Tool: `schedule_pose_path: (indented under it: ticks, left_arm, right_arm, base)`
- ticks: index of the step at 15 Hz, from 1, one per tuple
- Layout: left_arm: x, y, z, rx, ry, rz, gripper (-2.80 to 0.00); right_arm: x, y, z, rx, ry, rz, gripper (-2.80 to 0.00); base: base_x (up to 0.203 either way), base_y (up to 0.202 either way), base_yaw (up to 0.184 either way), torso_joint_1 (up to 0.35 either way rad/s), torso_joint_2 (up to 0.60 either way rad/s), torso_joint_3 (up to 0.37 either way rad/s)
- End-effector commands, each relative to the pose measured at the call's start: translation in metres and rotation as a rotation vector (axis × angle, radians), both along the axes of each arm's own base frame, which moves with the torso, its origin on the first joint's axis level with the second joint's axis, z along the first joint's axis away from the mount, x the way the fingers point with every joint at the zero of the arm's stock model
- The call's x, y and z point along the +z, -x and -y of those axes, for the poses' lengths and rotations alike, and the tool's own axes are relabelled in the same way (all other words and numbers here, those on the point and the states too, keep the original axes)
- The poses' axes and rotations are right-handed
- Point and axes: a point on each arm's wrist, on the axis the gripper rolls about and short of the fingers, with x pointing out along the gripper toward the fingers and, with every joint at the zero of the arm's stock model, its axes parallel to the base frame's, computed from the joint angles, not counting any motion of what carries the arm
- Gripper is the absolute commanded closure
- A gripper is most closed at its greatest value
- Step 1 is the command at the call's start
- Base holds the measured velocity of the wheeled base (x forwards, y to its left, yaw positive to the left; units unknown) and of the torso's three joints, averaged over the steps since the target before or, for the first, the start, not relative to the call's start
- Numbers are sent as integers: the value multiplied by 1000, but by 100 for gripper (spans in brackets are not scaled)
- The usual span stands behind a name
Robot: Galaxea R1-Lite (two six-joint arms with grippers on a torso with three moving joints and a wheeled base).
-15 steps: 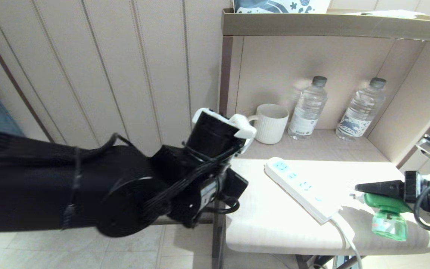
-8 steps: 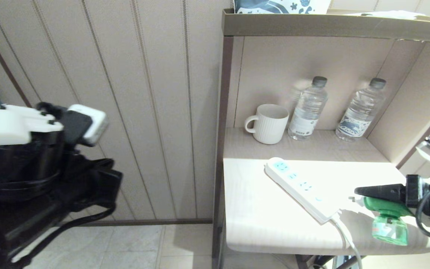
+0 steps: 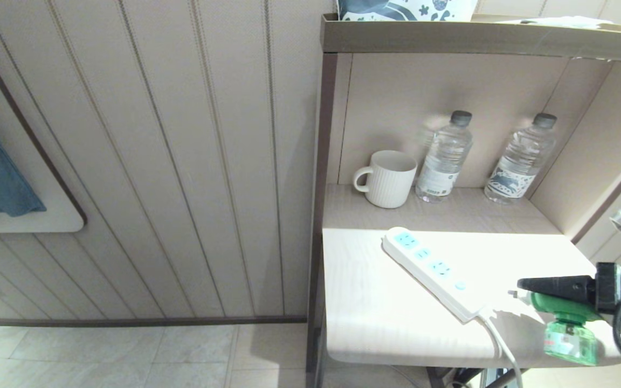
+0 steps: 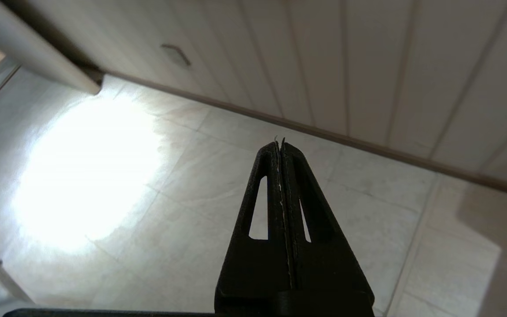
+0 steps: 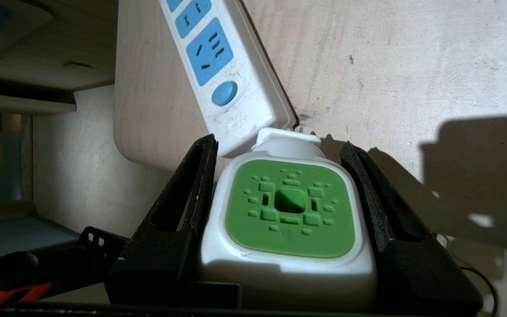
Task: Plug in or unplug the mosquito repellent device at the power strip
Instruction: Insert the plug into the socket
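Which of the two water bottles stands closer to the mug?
The left bottle, just right of the white mug; the other bottle stands farther right, near the side wall.

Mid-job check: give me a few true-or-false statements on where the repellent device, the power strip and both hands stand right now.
1. The right hand grips the mosquito repellent device. True.
2. The device is plugged into the power strip. False: it is held beside the strip's cord end, and all three sockets are empty.
3. The left hand is shut and empty, pointed at the floor. True.
4. The left hand hovers over the strip. False: it is out of the head view, away from the table.
5. A mug and two water bottles stand on the shelf behind the strip. True.
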Motion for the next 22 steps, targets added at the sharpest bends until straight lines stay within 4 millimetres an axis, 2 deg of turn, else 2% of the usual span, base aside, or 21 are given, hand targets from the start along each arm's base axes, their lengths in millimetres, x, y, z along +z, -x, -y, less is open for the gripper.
schedule_pose_path:
  ticks: [1,4,5,7,9,11,13,15,17,20,21,22]
  left_arm:
    - [-8,39,-13,87,22,109,0]
    - [-26,78,-18,172,10,160,0]
    - [-35,83,-16,156,13,156,0]
    - [-45,80,-13,10,43,140,0]
    - [-61,74,-8,-250,79,113,0]
    - [-71,79,-4,-415,104,171,0]
    - [-81,90,-2,-534,52,258,0]
    - [-87,91,0,-638,0,241,0]
    - [-88,91,-1,-615,36,254,0]
    - [-87,90,-1,-575,99,280,0]
    - [-86,90,-1,-577,93,292,0]
    - [-86,90,-2,-576,89,292,0]
  right_arm:
    - [4,9,-2,5,1,31,0]
    - [2,11,-3,8,1,26,0]
    - [0,11,-3,9,0,24,0]
    - [0,11,-3,10,3,39,0]
    - [0,13,-3,8,7,79,0]
    - [8,13,-3,8,12,113,0]
    - [25,11,-3,6,19,169,0]
    - [42,11,-10,46,20,221,0]
    - [66,12,-16,78,22,255,0]
    - [114,13,-29,154,30,287,0]
    - [125,8,-34,182,49,270,0]
    - [127,-3,-40,198,90,230,0]
  base:
    - [0,0,0,0,0,0]
    - [0,0,0,0,0,0]
    - [0,0,0,0,0,0]
    - [0,0,0,0,0,0]
    - [0,0,0,0,0,0]
    - [0,0,0,0,0,0]
    - [0,0,0,0,0,0]
    - [0,0,0,0,0,0]
    - [0,0,0,0,0,0]
    - [0,0,0,0,0,0]
    - [0,0,0,0,0,0]
    - [0,0,0,0,0,0]
